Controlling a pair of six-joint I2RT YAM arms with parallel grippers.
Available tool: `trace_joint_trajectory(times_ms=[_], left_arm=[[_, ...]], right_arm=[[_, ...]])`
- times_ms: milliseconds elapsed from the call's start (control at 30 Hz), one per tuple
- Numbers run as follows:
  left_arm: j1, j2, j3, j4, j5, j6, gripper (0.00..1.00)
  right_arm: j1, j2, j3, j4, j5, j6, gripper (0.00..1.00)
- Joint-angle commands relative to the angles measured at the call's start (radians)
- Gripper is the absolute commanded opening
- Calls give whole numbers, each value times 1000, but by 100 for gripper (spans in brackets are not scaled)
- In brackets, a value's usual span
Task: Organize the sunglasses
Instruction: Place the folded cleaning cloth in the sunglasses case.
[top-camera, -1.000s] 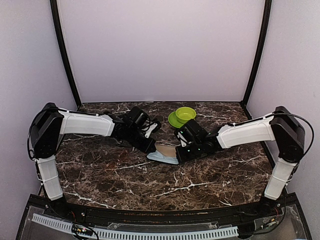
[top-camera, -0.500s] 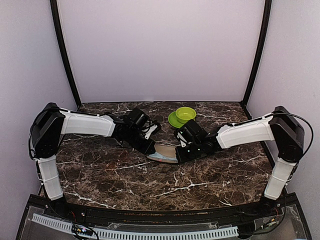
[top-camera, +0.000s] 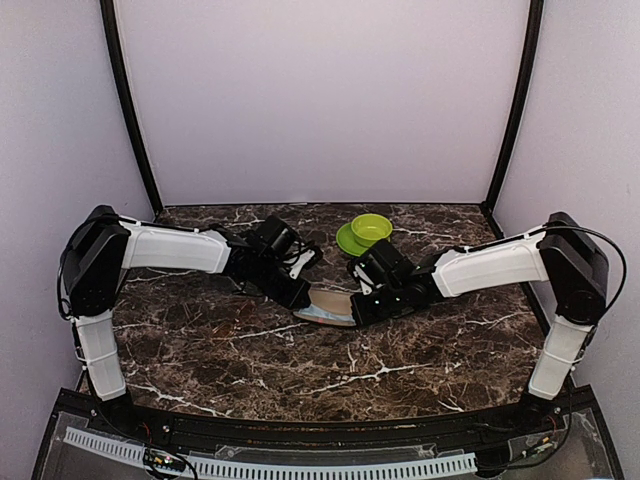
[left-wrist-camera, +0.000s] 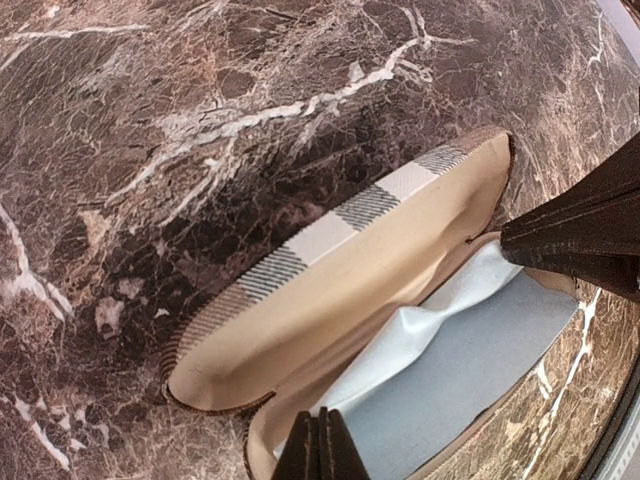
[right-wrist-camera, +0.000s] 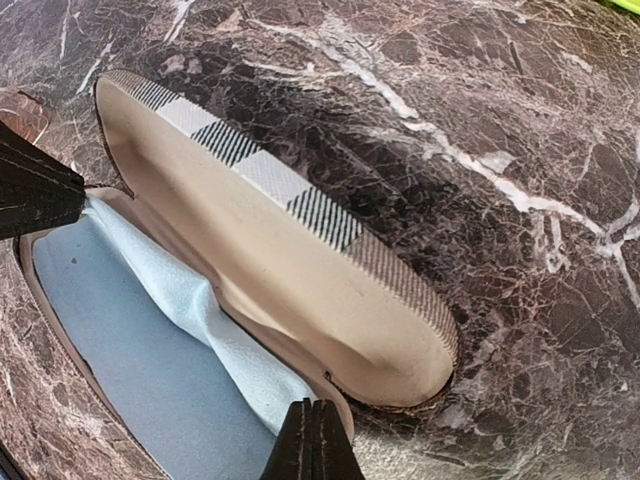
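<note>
Your main risk here is the case (top-camera: 325, 308) twisting or skidding on the marble table (top-camera: 250, 380): it is light and slick-shelled, and with an arm at each end, any uneven push from one side could swing it round or snap the lid over. The pale blue cloth (left-wrist-camera: 450, 370) in the lower half, pinched at its ends by both grippers, could also drag out. Seen from overhead, the case lies open at the middle of the table, its checked lid tipped up toward 12 o'clock and the cloth-lined tray toward 6. The left gripper (top-camera: 300, 297) sits at the case's 9 o'clock end and the right gripper (top-camera: 358, 310) at its 3 o'clock end, both right against the rim. In each wrist view the fingers are pressed together with only a seam between them, tips at the tray's edge; an end of the cloth is pinched there. No sunglasses show in any view, so don't assume they are inside under the cloth. The green bowl (top-camera: 371, 229) stands near, at about 1 o'clock from the case, behind the right gripper.
</note>
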Motion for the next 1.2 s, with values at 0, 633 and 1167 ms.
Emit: trace_joint_trajectory(times_ms=[0, 633, 1167], left_arm=[[5, -12, 10, -33, 21, 9, 0], [3, -49, 23, -49, 17, 4, 10], [3, -95, 44, -65, -17, 10, 32]], right_arm=[[-5, 4, 15, 21, -13, -14, 0], [-5, -29, 51, -21, 1, -20, 11], [-5, -100, 53, -59, 45, -12, 21]])
